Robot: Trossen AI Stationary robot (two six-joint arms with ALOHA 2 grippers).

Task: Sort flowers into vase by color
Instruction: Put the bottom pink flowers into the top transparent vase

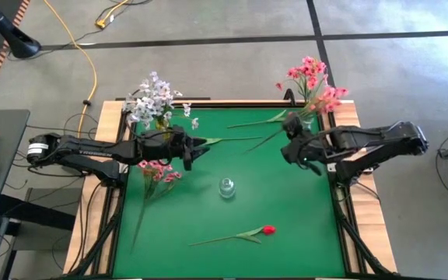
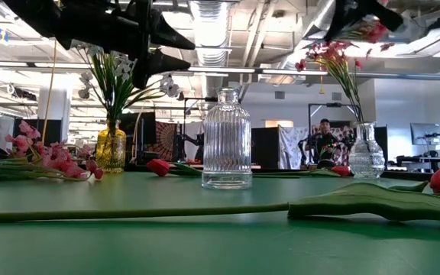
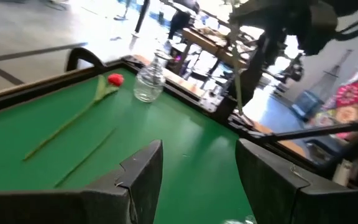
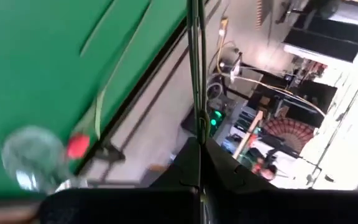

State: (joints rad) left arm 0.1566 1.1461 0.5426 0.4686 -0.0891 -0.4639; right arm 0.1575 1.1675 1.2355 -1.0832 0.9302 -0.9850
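My right gripper (image 1: 288, 148) hangs over the table's far right, shut on a pink flower's thin green stem (image 4: 195, 74); pink blooms (image 2: 373, 32) show beside it. My left gripper (image 1: 201, 146) hovers open at the far left, with nothing between its fingers (image 3: 143, 168). A clear ribbed vase (image 1: 226, 187) stands mid-table. A red bud flower (image 1: 267, 230) lies near the front. A pink spray (image 1: 158, 171) lies under the left arm. Whitish-lavender flowers (image 1: 154, 97) stand in a yellow vase (image 2: 111, 149). More pink flowers (image 1: 317, 85) stand in a clear vase (image 2: 366, 153). My right gripper pinches the thin green stem (image 4: 197, 127) between its two shut fingers. The stem runs straight on past the fingertips, along the fingers. The flower is lifted clear of the table; which part of the stem's length is held I cannot tell.
Loose green stems (image 1: 239, 139) lie on the green mat between the two grippers, near the far edge. Red buds (image 2: 159, 166) lie behind the clear vase. The wooden table rim (image 1: 111, 124) borders the mat. A person (image 2: 325, 137) sits far behind the table.
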